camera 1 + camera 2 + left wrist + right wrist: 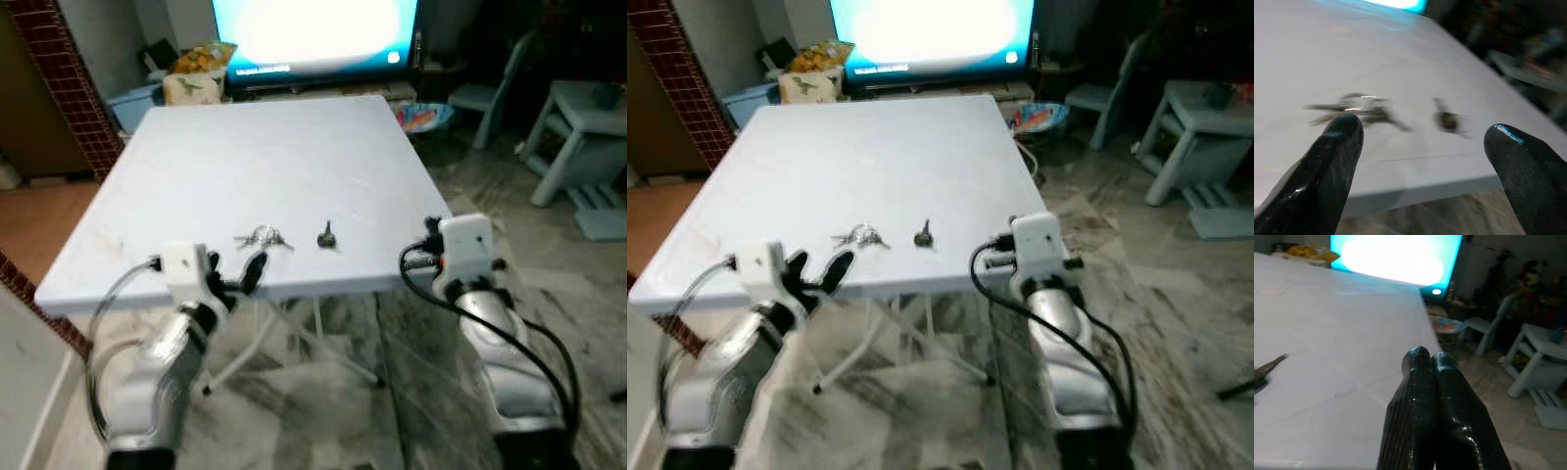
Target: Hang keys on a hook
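Keys (263, 238) lie flat on the tabletop (255, 166) close to its near edge, with a small dark hook (327, 236) just beside them toward the right edge. Your left gripper (233, 274) sits at the near edge, fingers spread wide, aimed at the bunch. Your right gripper (1432, 363) is pressed closed near the right corner. Advance the left low, straddle the ring, and close only once the fingers bracket it.

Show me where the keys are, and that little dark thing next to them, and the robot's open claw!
keys (263, 238), left eye view, middle of the bunch.
small dark object (327, 236), left eye view, its centre.
left gripper (1422, 147), left wrist view, midway between its spread fingertips.
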